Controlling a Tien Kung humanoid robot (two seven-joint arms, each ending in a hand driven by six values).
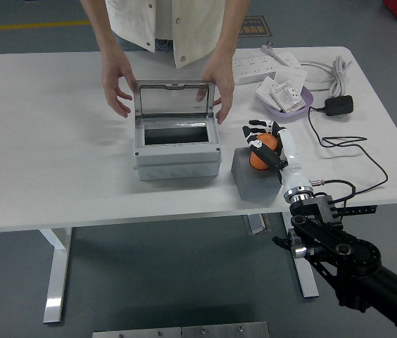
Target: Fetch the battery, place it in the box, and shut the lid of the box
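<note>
The robot's right hand (265, 143) has its fingers (253, 129) curled around the orange cylindrical battery (263, 156), which sits at the top of a grey square block (251, 182) on the white tabletop (58, 155); whether the battery has cleared the block cannot be told. The grey plastic box (177, 149) stands just left of the block, its hinged lid (175, 100) upright and the cavity open. A person at the far side has one hand (117, 88) near the lid's left edge and the other hand (220, 90) at its right edge. Assessment: the fetch is at the grasp stage; carrying the battery into the box and closing the lid remain. The left arm is not visible.
</note>
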